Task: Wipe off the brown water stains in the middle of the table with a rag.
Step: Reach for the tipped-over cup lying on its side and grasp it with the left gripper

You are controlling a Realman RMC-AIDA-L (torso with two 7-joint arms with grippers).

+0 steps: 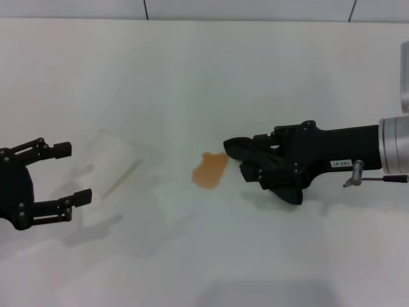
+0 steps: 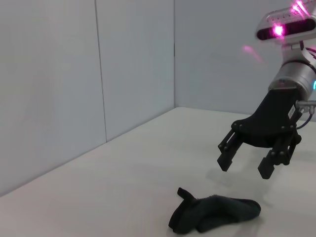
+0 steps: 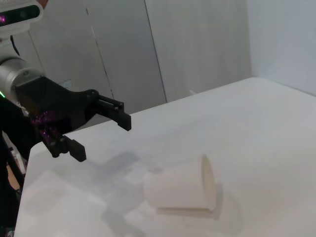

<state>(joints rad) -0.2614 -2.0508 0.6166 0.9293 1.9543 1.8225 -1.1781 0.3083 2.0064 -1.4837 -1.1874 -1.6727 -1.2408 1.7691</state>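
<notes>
Black two-fingered right gripper (image 2: 244, 168) hangs with its fingers spread and nothing between them, on the robot's right of the orange-brown lobed water stain (image 1: 209, 171) and close to it. Directly beneath it in the left wrist view lies the small black lumpy rag (image 2: 212, 213), flat on the table and not touched by either finger. The rag is elongated, and one pointed corner sticks up at the end farther from the gripper's arm. From the head view I cannot separate rag from gripper.

The stain sits mid-table on the plain white table (image 1: 192, 77). Its long axis runs on a diagonal, from a two-lobed end nearest the right gripper down to a broader end nearer the robot and its left.

Left of the stain, a white opaque paper cup (image 1: 115, 163) lies on its side. Beyond it the black left gripper (image 1: 73, 174) rests idle, fingers apart.

Risks, as I judge them: closing on only the raised corner would leave the cloth trailing and smearing liquid outward. A sweep carried too far leftward could knock the cup rolling.
</notes>
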